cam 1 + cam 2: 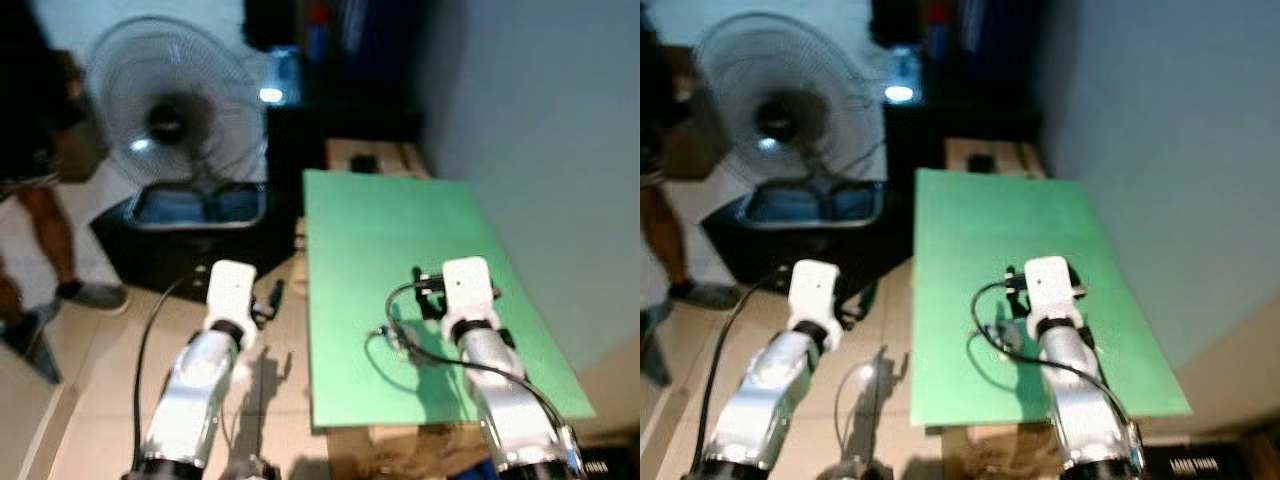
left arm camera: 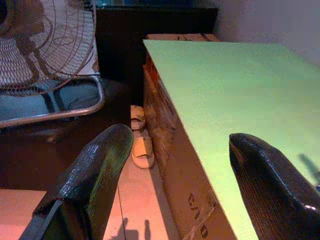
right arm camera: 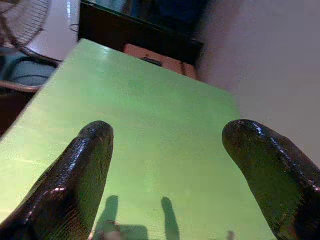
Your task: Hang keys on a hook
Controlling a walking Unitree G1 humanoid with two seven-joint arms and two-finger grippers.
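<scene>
Right gripper [image 3: 165,165] hovers spread wide over the near end of the green board [image 1: 400,250], holding nothing; left gripper [image 2: 175,170] gapes wide off the board's near left edge. I can't spot keys or a hook yet, so I'd scan slowly toward the small dark object [image 1: 363,162] just past its far end.

Right arm [image 1: 485,340] over the green board [image 1: 400,250], near its front edge. Left arm [image 1: 215,340] above floor [image 1: 90,400] beside the board's left edge. Fan [image 1: 170,120] behind.
</scene>
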